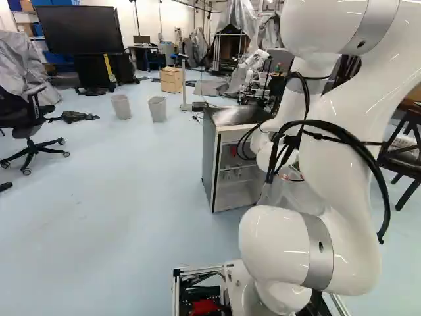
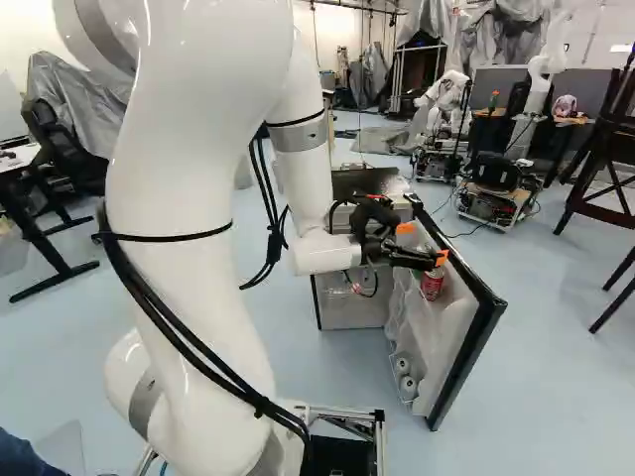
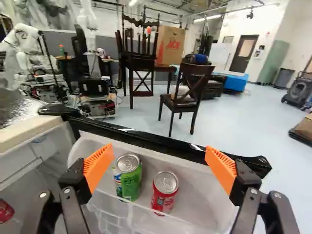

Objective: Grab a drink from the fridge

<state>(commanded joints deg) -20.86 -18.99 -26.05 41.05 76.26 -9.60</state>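
Note:
In the right base view my gripper hangs at the open door of the small fridge. The wrist view shows the gripper open, its orange pads wide apart. Between and beyond them, a green can and a red can stand upright side by side in the door's upper shelf, untouched. The red can also shows just below the fingertips in the right base view. Two more cans or bottles lie low in the door, their kind unclear. The fridge stands ahead in the left base view.
The door's dark top edge runs just beyond the cans. Further off are chairs, another robot and a large cardboard box. Two grey bins and an office chair stand on the floor in the left base view.

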